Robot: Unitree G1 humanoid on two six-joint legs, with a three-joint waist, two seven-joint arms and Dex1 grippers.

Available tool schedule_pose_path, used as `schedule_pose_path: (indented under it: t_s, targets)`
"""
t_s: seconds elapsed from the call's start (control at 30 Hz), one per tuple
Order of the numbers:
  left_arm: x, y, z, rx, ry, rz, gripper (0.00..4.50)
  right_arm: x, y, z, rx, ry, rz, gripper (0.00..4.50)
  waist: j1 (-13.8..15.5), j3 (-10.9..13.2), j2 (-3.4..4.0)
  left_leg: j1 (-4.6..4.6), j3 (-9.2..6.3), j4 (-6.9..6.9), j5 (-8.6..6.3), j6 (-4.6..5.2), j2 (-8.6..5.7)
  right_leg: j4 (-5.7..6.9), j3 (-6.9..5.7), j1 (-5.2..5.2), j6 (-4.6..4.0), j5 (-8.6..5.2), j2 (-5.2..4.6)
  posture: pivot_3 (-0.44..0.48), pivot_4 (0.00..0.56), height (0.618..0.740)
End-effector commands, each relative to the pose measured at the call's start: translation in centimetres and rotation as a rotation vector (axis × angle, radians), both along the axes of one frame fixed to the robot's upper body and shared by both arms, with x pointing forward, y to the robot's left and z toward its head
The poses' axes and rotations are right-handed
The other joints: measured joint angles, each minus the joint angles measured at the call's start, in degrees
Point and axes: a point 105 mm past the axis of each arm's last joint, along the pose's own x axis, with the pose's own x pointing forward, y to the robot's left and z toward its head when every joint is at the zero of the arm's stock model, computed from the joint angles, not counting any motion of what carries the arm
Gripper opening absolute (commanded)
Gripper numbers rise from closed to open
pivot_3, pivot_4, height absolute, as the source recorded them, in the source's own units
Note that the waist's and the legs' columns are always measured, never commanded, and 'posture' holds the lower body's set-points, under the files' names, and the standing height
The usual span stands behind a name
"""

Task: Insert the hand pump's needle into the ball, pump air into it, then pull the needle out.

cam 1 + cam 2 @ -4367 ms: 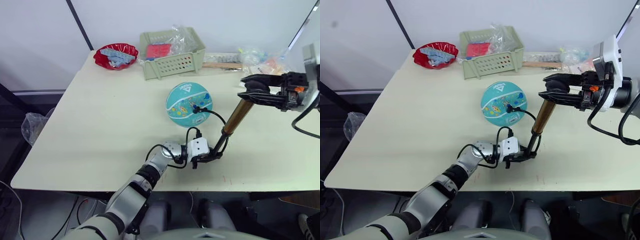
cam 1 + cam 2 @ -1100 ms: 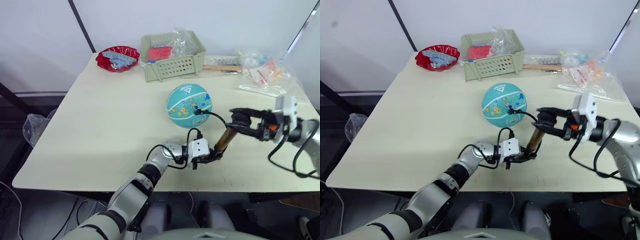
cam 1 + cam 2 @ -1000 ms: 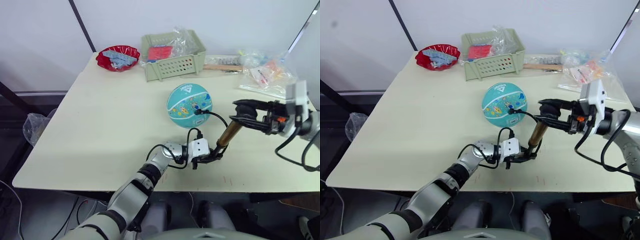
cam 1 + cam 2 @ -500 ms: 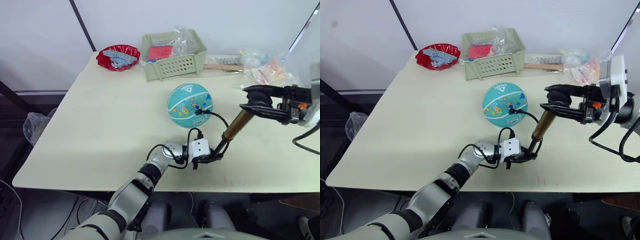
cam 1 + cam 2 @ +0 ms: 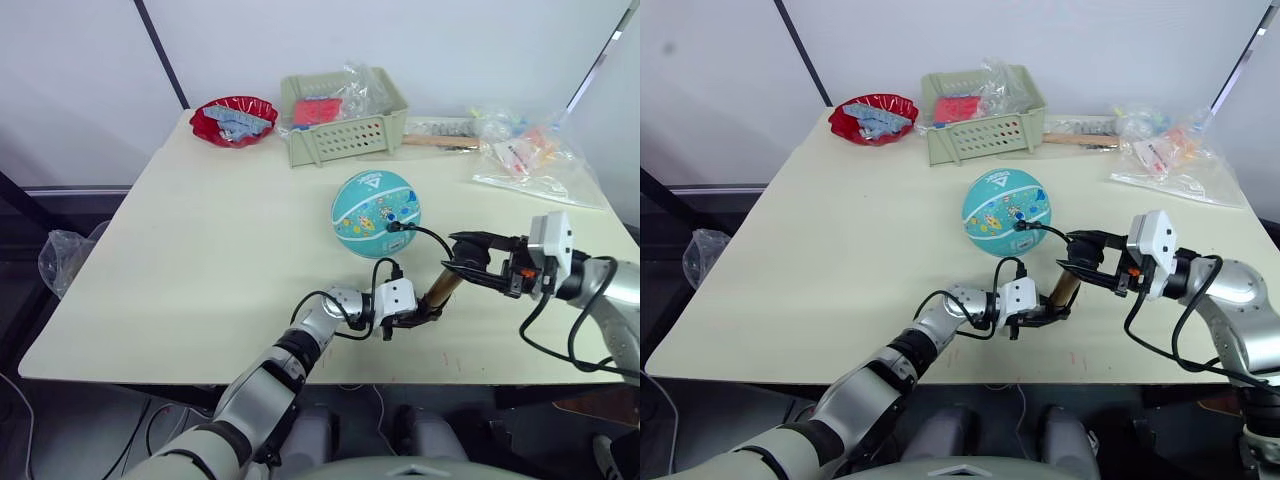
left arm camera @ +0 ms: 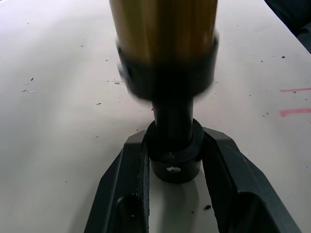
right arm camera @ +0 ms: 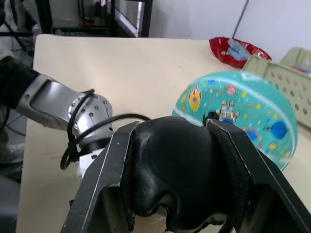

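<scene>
left eye view: a pale desk [image 5: 200,250] is carrying a teal ball [image 5: 375,213] near its middle. a thin black hose [image 5: 428,235] is running from the ball's near side down to a brass pump [image 5: 441,288], which is standing tilted in front of the ball. the needle itself is too small to make out. the left tool [image 5: 412,318] is resting low on the desk and gripping the pump's black bottom end. the right tool [image 5: 462,267] is closing around the black handle at the pump's top. along the far edge are sitting a red bowl [image 5: 234,118], a green basket [image 5: 343,114] and some clear plastic bags [image 5: 535,155].

right eye view: the same scene, with the ball [image 5: 1005,212] just beyond the pump [image 5: 1064,286] and the two tools at the pump's two ends.

left wrist view: the two black fingers [image 6: 127,184] are pressing narrowly against either side of the pump's round black foot [image 6: 174,155], with the brass barrel [image 6: 164,29] rising above it and the desk surface [image 6: 58,97] all around.

right wrist view: the black fingers [image 7: 104,174] are clamping the rounded black handle [image 7: 170,170] between them. the ball [image 7: 238,119] is lying just past the handle, and the other arm's silver wrist [image 7: 58,104] is resting on the desk beside it.
</scene>
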Motion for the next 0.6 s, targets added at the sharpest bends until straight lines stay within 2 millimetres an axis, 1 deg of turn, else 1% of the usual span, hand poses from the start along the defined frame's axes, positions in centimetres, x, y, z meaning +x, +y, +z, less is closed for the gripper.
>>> schedule_pose_path:
  t_s: [0.03,0.17,0.2,0.33,0.5,0.6]
  targets:
    - [-2.3,3.7,-5.7,0.220,0.166,0.032,1.07,-0.2,-0.6,-2.4,-0.073,0.069,-0.015,1.65,0.0,0.0,0.03,0.00,0.00,0.00,0.00,0.00,0.00,0.00,0.00,0.00,0.00,0.00,0.00,0.000,0.150,0.740]
    - [-2.3,3.8,-5.8,0.223,0.166,0.029,1.07,0.1,-0.8,-0.3,-0.048,0.020,-0.016,1.65,0.0,0.1,0.13,-0.03,0.00,0.00,0.00,0.00,-0.02,-0.01,-0.01,-0.01,0.00,0.00,-0.01,0.000,0.150,0.740]
    - [-2.3,3.7,-5.8,0.224,0.165,0.028,1.07,0.0,-0.8,0.6,-0.035,0.000,-0.003,1.65,0.0,0.1,0.18,-0.04,0.00,0.00,0.00,0.00,-0.02,-0.02,-0.01,-0.01,0.00,0.00,-0.02,0.000,0.150,0.740]
    - [-2.3,3.6,-5.8,0.226,0.167,0.022,1.07,-0.4,-1.1,6.0,0.007,-0.095,0.038,1.65,0.1,0.5,0.59,-0.15,0.00,0.00,0.00,0.00,-0.07,-0.03,-0.02,-0.08,0.00,0.00,-0.05,0.000,0.150,0.740]
    - [-2.2,3.8,-5.8,0.232,0.167,0.022,1.07,-0.7,-1.6,10.3,0.057,-0.125,0.035,1.65,0.2,0.7,0.68,-0.26,-0.03,0.01,0.00,0.00,-0.11,-0.05,-0.05,-0.11,0.01,0.00,-0.09,0.000,0.150,0.740]
    - [-2.3,3.8,-5.8,0.235,0.166,0.018,1.07,-0.9,-1.6,11.3,0.049,-0.121,0.040,1.65,0.2,0.8,0.63,-0.27,-0.03,0.01,0.00,0.00,-0.10,-0.06,-0.05,-0.11,0.01,0.00,-0.12,0.000,0.150,0.740]
